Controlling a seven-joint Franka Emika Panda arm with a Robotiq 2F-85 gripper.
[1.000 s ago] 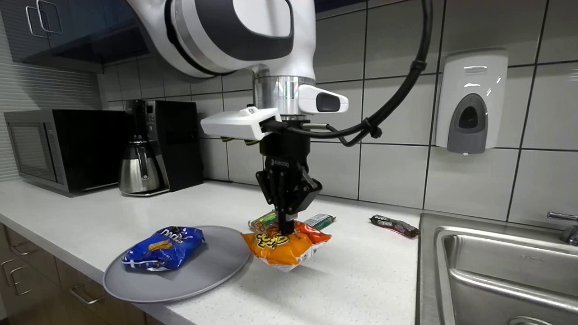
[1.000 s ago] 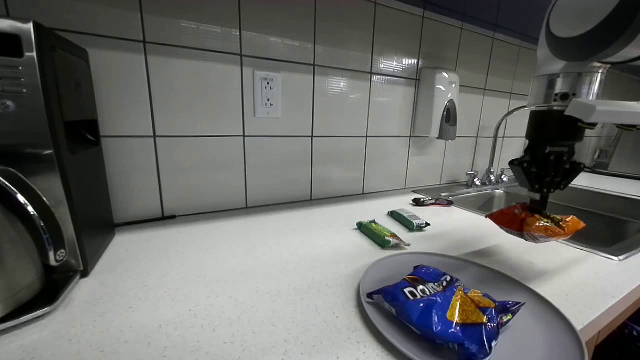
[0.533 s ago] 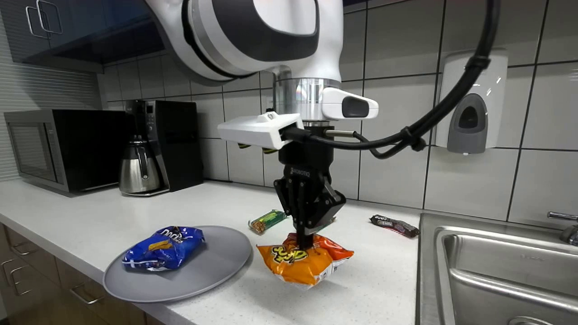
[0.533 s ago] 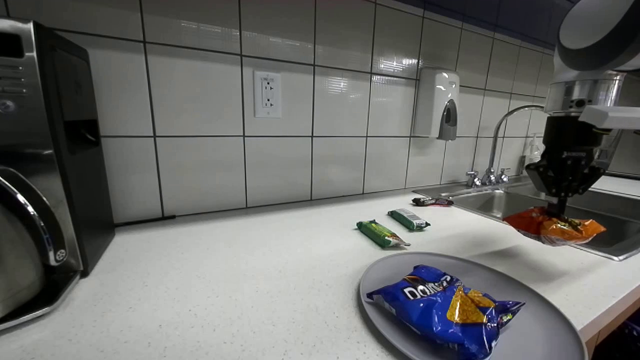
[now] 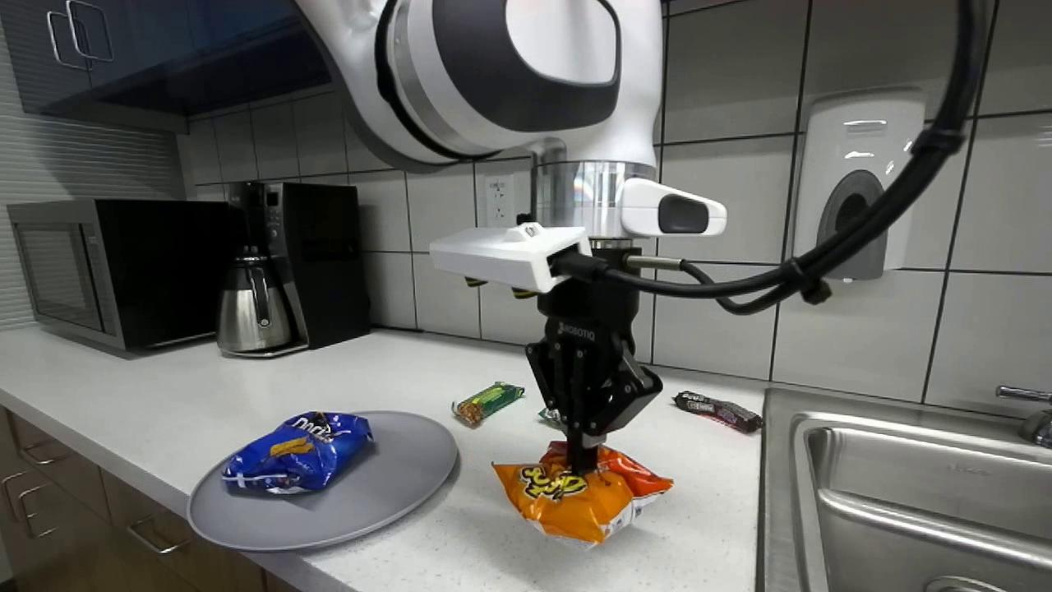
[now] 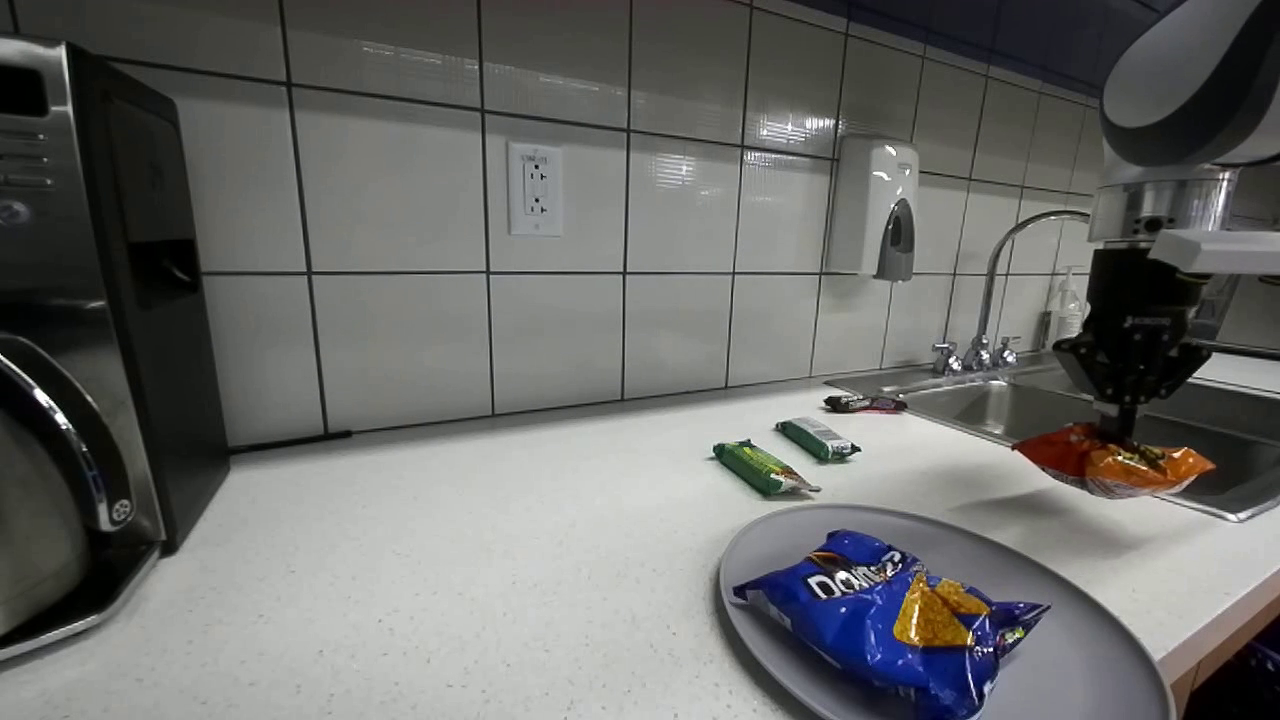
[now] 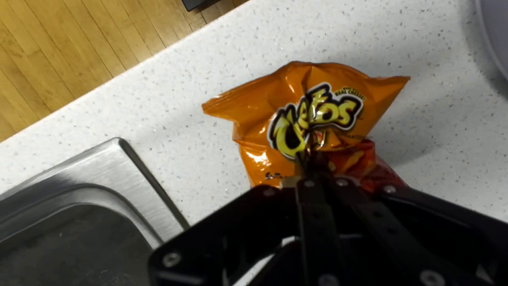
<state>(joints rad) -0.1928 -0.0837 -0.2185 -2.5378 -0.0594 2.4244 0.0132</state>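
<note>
An orange Cheetos bag (image 7: 293, 123) is hanging in the air above the speckled white countertop (image 7: 190, 159), between a gray plate (image 5: 394, 489) and a stainless-steel sink (image 5: 781, 510), and its shadow (image 6: 1060, 520) is falling on the surface below, apart from it. The Robotiq gripper (image 5: 583, 462) is pointing straight down and pinching the bag's upper face, squeezing a fold of the film. The puffed foil is concealing whatever the bag is containing. The plate is bearing a blue Doritos bag (image 5: 300, 452), which is lying with its printed front upward. Beyond the plate, a green-and-yellow bar packet (image 6: 765, 468) and a green-and-white bar packet (image 6: 818, 440) are lying near each other, while a dark-wrapped bar (image 5: 717, 411) is resting just beside the sink. Farther off, a black coffee maker (image 5: 325, 255) is holding a steel carafe (image 5: 253, 312), whose opaque wall is masking its inside, and a microwave (image 5: 164, 279) is standing next to them. In an exterior view the gripper is covering most of the green-and-white bar packet; in the wrist view its tips are blurring into dark creases, and both plate and sink are running past the edges. A pump bottle (image 6: 1066, 310) is showing only partly behind the gripper.
</note>
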